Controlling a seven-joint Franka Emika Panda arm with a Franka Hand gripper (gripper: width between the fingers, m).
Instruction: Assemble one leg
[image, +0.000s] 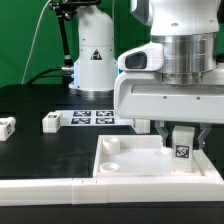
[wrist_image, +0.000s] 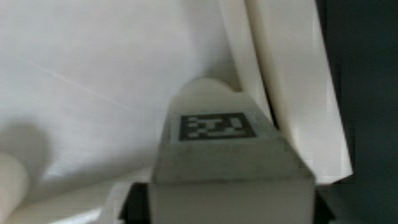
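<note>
No readable text, only fiducial tags (image: 183, 152).

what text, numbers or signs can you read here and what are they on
No readable words or numbers anywhere.
Triangle sign, unlettered: on the white robot base.
Black-and-white tag pattern, no text: on the leg in the gripper.
Tag patterns, too small to decode: on the marker board.

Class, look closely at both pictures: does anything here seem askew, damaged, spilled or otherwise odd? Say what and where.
Nothing stands out. The gripper holds the small white plastic leg with a black-and-white tag upright over the large flat white square panel. Three more small white blocks lie apart on the black table, undamaged.
</note>
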